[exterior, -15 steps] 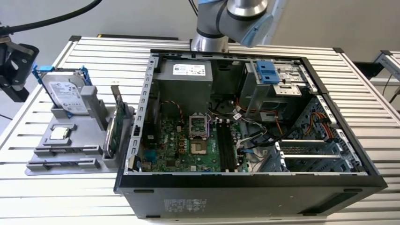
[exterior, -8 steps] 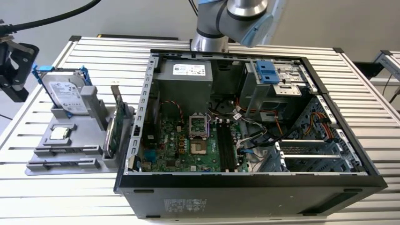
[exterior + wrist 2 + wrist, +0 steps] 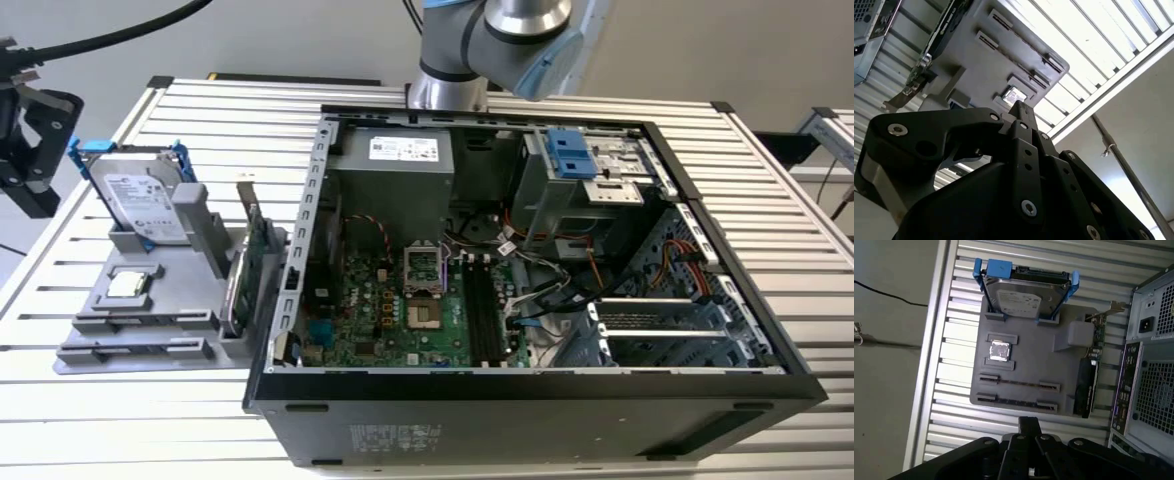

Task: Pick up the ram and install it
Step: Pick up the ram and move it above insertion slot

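The ram point(image 3: 1019, 383) is a thin dark stick standing on edge between two clips of the grey holder point(image 3: 1029, 360); a second like it point(image 3: 1016, 402) stands one row closer to my gripper. In the first wrist view my gripper point(image 3: 1029, 423) hovers above the holder's edge by these sticks, its fingers together with nothing between them. The second wrist view shows the gripper point(image 3: 1022, 107) pointing at the same holder point(image 3: 979, 65). Inside the open computer case point(image 3: 287, 300), long black memory slots point(image 3: 481, 312) lie on the motherboard.
On the holder point(image 3: 200, 300) also sit a silver hard drive in a blue frame point(image 3: 140, 195), a small square chip point(image 3: 128, 284) and a green expansion card with a metal bracket point(image 3: 247, 265). The case stands to the exterior view's right of the holder on a ribbed aluminium table point(image 3: 80, 410).
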You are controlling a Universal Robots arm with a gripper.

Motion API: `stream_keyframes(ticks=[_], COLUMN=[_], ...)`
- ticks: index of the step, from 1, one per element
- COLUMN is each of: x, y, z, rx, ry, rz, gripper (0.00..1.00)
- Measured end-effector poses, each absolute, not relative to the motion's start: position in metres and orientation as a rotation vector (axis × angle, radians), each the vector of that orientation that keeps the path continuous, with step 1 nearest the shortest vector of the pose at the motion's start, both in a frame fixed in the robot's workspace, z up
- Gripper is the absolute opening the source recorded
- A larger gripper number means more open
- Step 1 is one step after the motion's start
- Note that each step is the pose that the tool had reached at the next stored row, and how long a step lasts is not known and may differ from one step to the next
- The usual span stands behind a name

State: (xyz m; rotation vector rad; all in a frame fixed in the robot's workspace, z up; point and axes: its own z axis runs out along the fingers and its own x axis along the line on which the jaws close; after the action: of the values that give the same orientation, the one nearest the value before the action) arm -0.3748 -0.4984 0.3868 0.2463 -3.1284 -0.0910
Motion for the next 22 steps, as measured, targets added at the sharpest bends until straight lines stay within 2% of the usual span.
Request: stream_keyframes(ticks=[22], x=[-0.3751], y=[-0.4985], z=[0.3868], rx=[0.532], ry=[-3.087], rz=[-0.09], gripper=[0.0])
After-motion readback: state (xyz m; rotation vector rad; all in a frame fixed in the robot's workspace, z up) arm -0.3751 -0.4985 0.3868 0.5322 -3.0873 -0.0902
